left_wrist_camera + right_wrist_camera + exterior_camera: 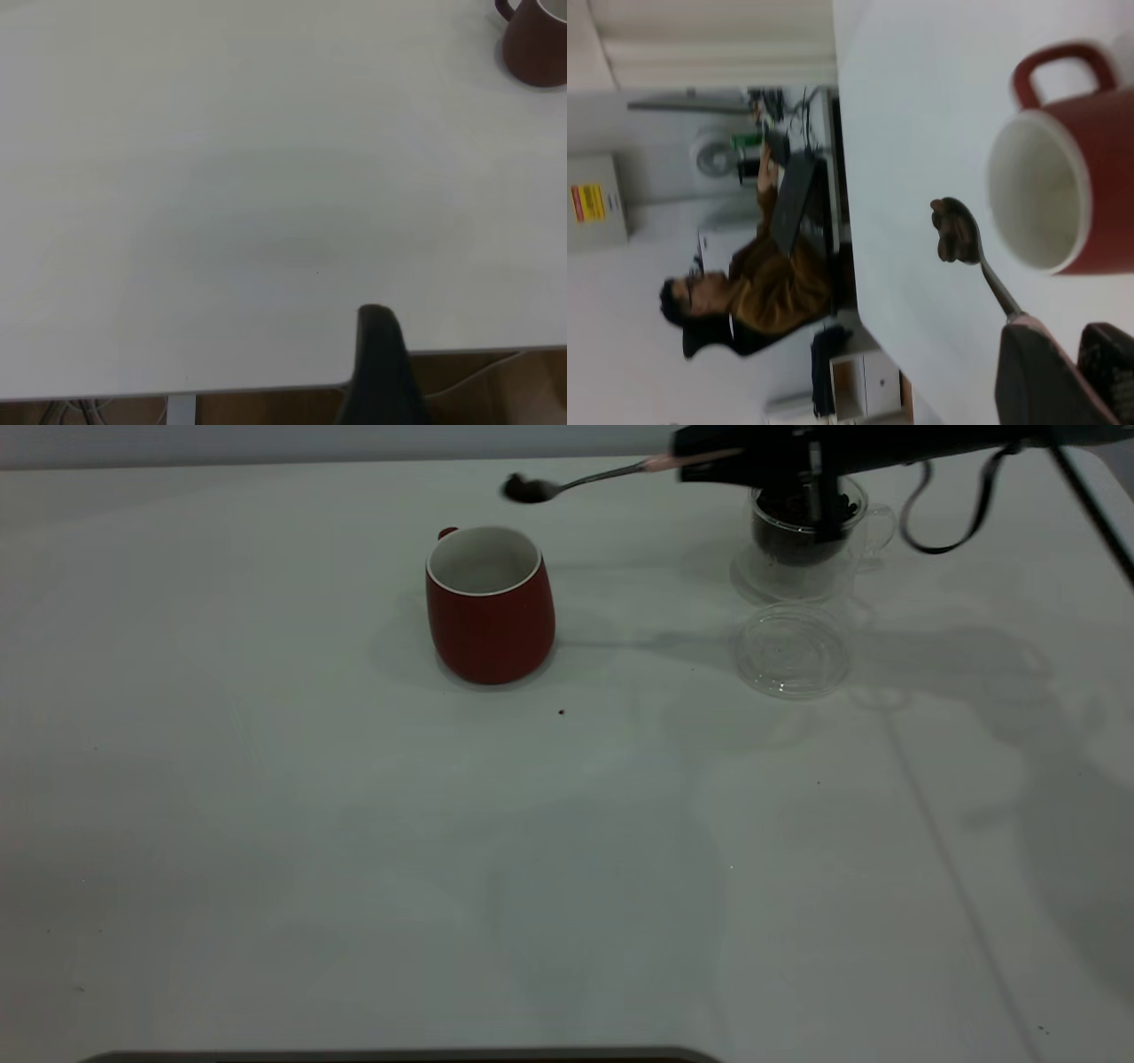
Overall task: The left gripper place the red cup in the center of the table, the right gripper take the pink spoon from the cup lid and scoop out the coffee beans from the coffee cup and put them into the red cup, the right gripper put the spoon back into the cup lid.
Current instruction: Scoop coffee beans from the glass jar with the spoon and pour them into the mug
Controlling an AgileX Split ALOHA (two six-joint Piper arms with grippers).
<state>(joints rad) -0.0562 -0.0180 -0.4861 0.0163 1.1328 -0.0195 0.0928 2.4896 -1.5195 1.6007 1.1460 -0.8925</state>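
Red cup waits, loaded spoon held aloft beside it

White table (354, 868) fills the exterior view, bare in its near half apart from a few dark specks. Toward the middle stands the red cup (490, 607), upright, its white inside showing, handle at the far side. At about 3 o'clock from it lies the cup lid (791, 648), flat, with the coffee cup (802, 536) of coffee beans (791, 530) just beyond, at the lid's 12 o'clock. Farther back, the right gripper (709, 462) is clamped on the pink spoon (585, 480), whose bowl carries beans in the air at about 1 o'clock from the red cup. Only one dark finger of the left gripper (379, 354) shows, at the table's edge well away from the cup; whether it is open I cannot tell.
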